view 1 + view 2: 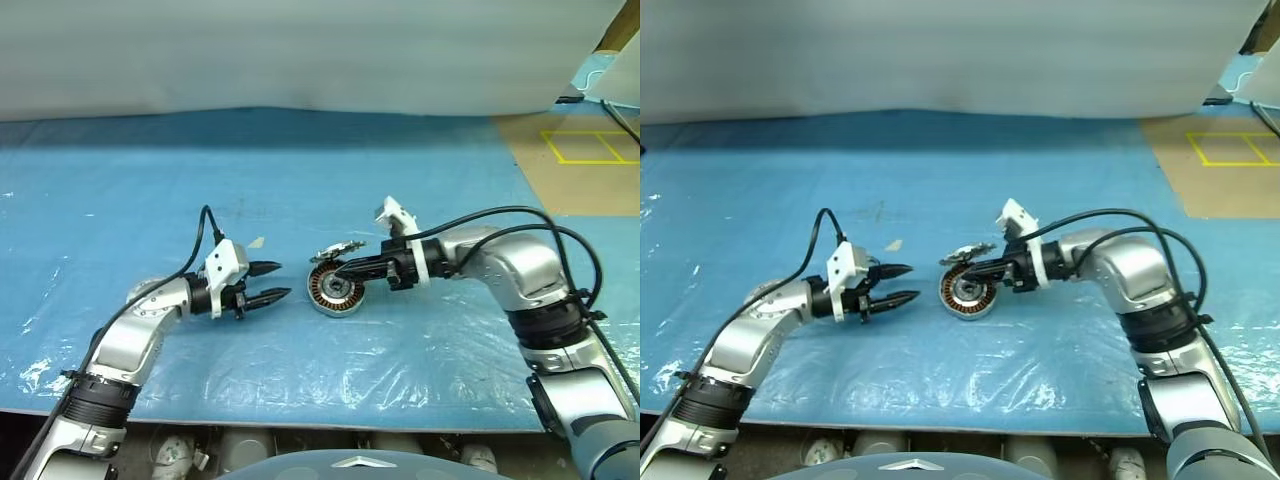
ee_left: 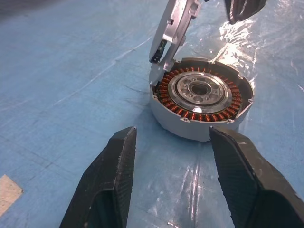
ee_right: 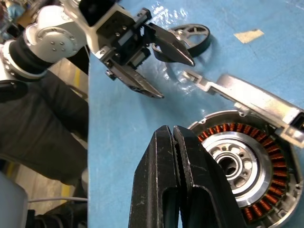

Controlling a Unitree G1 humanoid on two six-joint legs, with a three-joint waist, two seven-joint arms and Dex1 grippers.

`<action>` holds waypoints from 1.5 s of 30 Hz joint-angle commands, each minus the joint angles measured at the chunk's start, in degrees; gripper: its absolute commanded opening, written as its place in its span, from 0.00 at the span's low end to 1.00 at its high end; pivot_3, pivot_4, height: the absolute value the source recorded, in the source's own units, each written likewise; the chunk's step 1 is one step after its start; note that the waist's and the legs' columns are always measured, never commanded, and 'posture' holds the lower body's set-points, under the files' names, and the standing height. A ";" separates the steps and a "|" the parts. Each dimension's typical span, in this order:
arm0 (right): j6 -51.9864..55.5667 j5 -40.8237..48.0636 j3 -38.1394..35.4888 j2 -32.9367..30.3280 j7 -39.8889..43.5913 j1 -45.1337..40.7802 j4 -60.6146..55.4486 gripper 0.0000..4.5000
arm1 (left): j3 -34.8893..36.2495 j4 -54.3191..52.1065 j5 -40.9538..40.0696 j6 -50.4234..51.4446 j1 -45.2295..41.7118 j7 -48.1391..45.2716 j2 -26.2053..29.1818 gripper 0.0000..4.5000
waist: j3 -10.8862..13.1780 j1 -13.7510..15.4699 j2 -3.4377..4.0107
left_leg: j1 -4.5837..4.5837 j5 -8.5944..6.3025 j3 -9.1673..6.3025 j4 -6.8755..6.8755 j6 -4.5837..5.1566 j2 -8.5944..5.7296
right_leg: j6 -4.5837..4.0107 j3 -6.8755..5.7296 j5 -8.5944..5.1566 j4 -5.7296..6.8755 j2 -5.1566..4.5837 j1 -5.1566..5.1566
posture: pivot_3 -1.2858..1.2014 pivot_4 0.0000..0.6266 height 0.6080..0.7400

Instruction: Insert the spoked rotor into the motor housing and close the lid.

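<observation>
The motor housing (image 1: 335, 291), a shallow silver can with a ring of copper windings (image 2: 199, 116), lies open on the blue sheet. The lid (image 2: 173, 28) stands tilted against its far rim. My right gripper (image 1: 339, 268) is shut and empty, its tip over the housing just below the raised lid. My left gripper (image 1: 283, 280) hovers open a short way left of the housing, pointing at it, with nothing between its fingers (image 2: 111, 175). The spoked rotor (image 3: 192, 35) lies flat on the sheet beyond the left gripper (image 3: 176, 78) in the right wrist view.
A blue plastic-covered sheet (image 1: 150, 190) spreads over the table, and its front edge (image 1: 300, 418) runs close to me. A small scrap of tape (image 1: 257, 241) lies behind the left gripper. A brown patch of the table top with yellow lines (image 1: 590, 150) lies at the far right.
</observation>
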 commanded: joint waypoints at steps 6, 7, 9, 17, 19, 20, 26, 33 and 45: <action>-5.41 2.65 -11.37 1.38 -12.57 9.57 -14.22 0.01 | 9.86 3.24 -1.15 -0.03 -1.23 0.76 7.03 0.57 | 0.00 -0.27 0.00 | 0.05 0.00 0.01 -0.09 -0.01 -0.01 | 0.04 0.04 0.02 -0.16 0.03 0.00 | 0.52 0.24 1.00; -5.02 3.27 -12.26 2.66 -14.53 9.63 -14.59 0.01 | 10.68 4.46 -1.02 -0.08 -2.05 0.96 7.57 0.57 | 0.00 -0.24 0.00 | 0.07 0.00 0.00 -0.09 -0.01 -0.01 | 0.04 0.04 0.02 -0.15 0.04 0.00 | 0.52 0.24 1.00; -4.70 3.49 -12.61 4.26 -17.46 9.53 -15.26 0.01 | 11.90 7.05 -0.72 -0.39 -3.62 0.95 8.69 0.57 | 0.00 -0.18 0.00 | 0.09 0.01 0.01 -0.09 -0.02 -0.01 | 0.03 0.04 0.01 -0.13 0.03 0.01 | 0.52 0.24 1.00; -8.42 2.37 -9.19 1.65 -18.64 11.17 -18.53 0.01 | 10.55 15.23 0.11 0.39 -8.68 -6.54 14.92 0.57 | 0.00 -0.01 0.00 | 0.07 0.01 0.00 -0.15 -0.04 -0.06 | 0.07 0.01 0.03 -0.18 0.02 0.03 | 0.52 0.24 1.00; -11.50 2.57 -10.00 0.29 -17.00 12.79 -19.39 0.01 | 9.17 16.67 0.79 -0.02 -10.00 -8.30 14.89 0.57 | 0.00 0.10 0.00 | 0.05 0.01 0.00 -0.17 -0.04 -0.05 | 0.08 0.00 0.03 -0.21 0.02 0.03 | 0.52 0.24 1.00; -13.64 3.53 -11.49 0.24 -15.82 14.32 -20.02 0.01 | 8.13 17.23 1.54 -0.38 -10.71 -8.78 14.47 0.57 | 0.00 0.15 0.00 | 0.03 0.01 0.00 -0.17 -0.04 -0.06 | 0.08 0.00 0.03 -0.22 0.00 0.03 | 0.52 0.24 1.00; -25.64 -0.38 -12.43 -4.87 -10.73 26.78 -23.45 0.01 | 3.91 18.63 4.24 -2.56 -12.13 -10.95 12.91 0.57 | 0.03 0.44 -0.06 | -0.02 0.01 -0.01 -0.17 -0.04 -0.05 | 0.09 -0.02 0.03 -0.24 -0.02 0.03 | 0.52 0.24 1.00; -23.87 1.10 -13.51 -4.71 -16.82 27.83 -27.01 0.21 | 2.21 22.19 6.28 -4.76 -13.51 -12.43 12.61 0.57 | 0.04 -0.05 -0.07 | 0.12 0.02 -0.01 -0.08 -0.04 -0.04 | 0.08 0.07 0.03 -0.18 0.00 0.07 | 0.52 0.24 1.00; -25.19 0.22 -11.79 -8.23 -16.04 30.40 -27.04 0.58 | -2.35 28.74 13.00 -10.34 -14.75 -13.57 12.41 0.57 | 0.01 0.06 -0.06 | 0.19 0.02 -0.05 -0.11 -0.05 -0.07 | 0.11 0.04 0.04 -0.19 -0.01 0.18 | 0.52 0.24 1.00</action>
